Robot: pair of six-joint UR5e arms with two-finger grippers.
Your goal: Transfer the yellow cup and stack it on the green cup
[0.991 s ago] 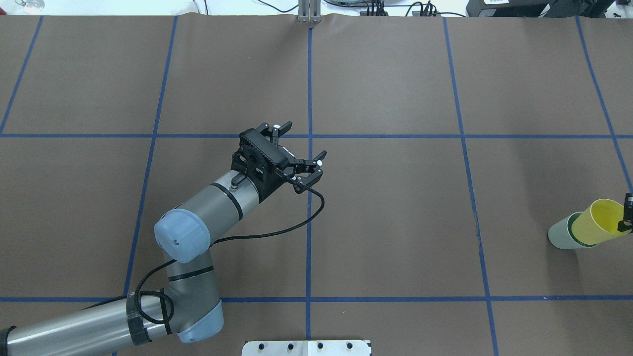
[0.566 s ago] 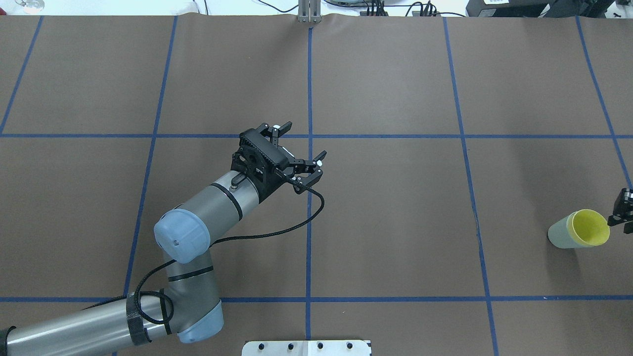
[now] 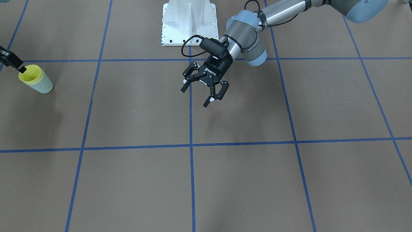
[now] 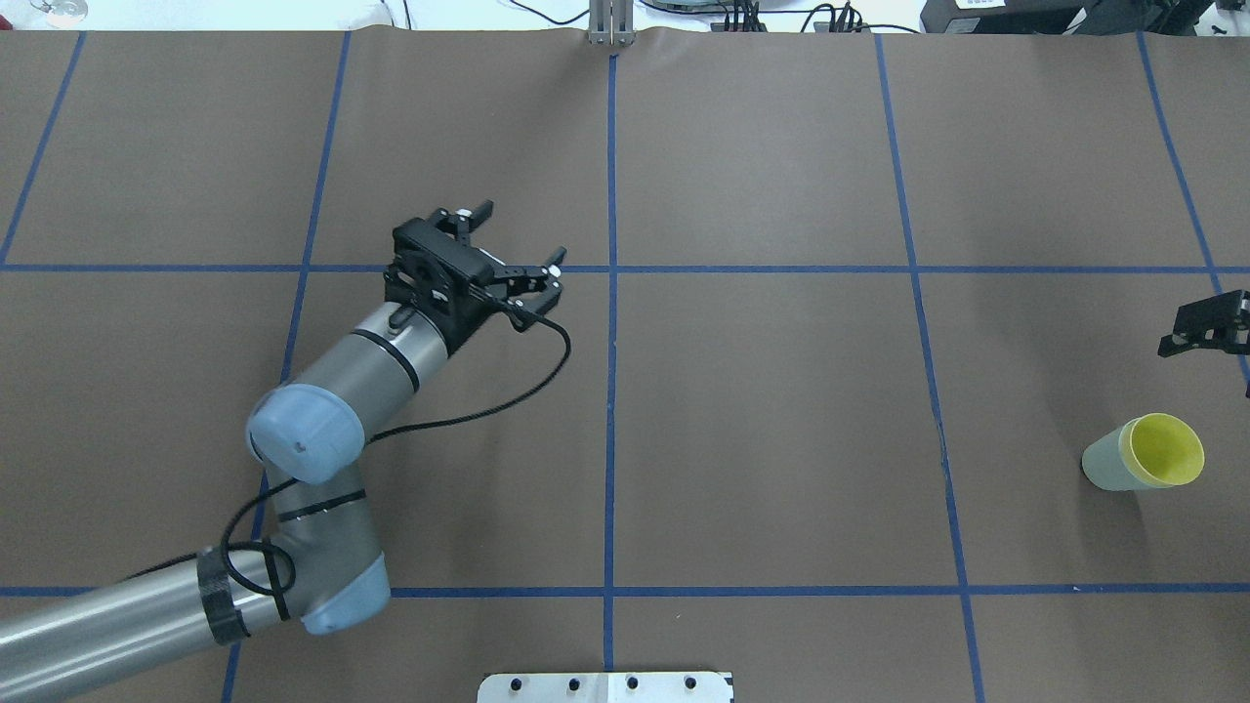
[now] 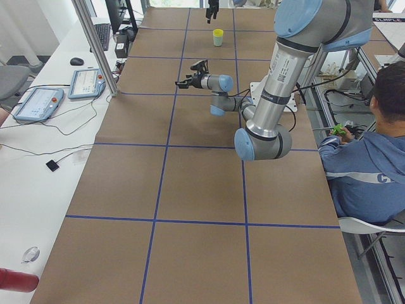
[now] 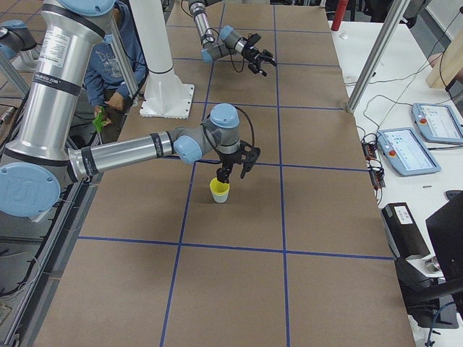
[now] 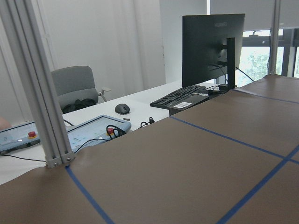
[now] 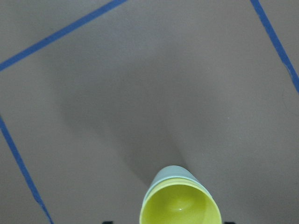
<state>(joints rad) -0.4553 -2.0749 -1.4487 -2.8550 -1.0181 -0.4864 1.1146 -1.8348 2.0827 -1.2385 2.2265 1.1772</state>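
Observation:
The yellow cup (image 4: 1164, 449) sits nested upright inside the green cup (image 4: 1102, 463) near the table's right edge; both also show in the front view, the yellow cup (image 3: 30, 72) above the green cup (image 3: 44, 85). In the right wrist view the yellow cup (image 8: 180, 206) lies straight below, with the green cup's rim (image 8: 170, 173) around it. My right gripper (image 6: 233, 175) hangs open just above the cups, touching neither; one of its fingers (image 4: 1203, 327) shows at the overhead view's right edge. My left gripper (image 4: 522, 232) is open and empty left of the table's centre line.
The white robot base plate (image 3: 188, 22) stands at the near middle edge. Blue tape lines (image 4: 610, 391) grid the brown table. An operator (image 5: 373, 158) sits beside the table, and teach pendants (image 5: 88, 82) lie on the side desk.
My right gripper let go of the tilted yellow cup, which settled upright into the green cup, then drew away from it. My left arm swung left and forward.

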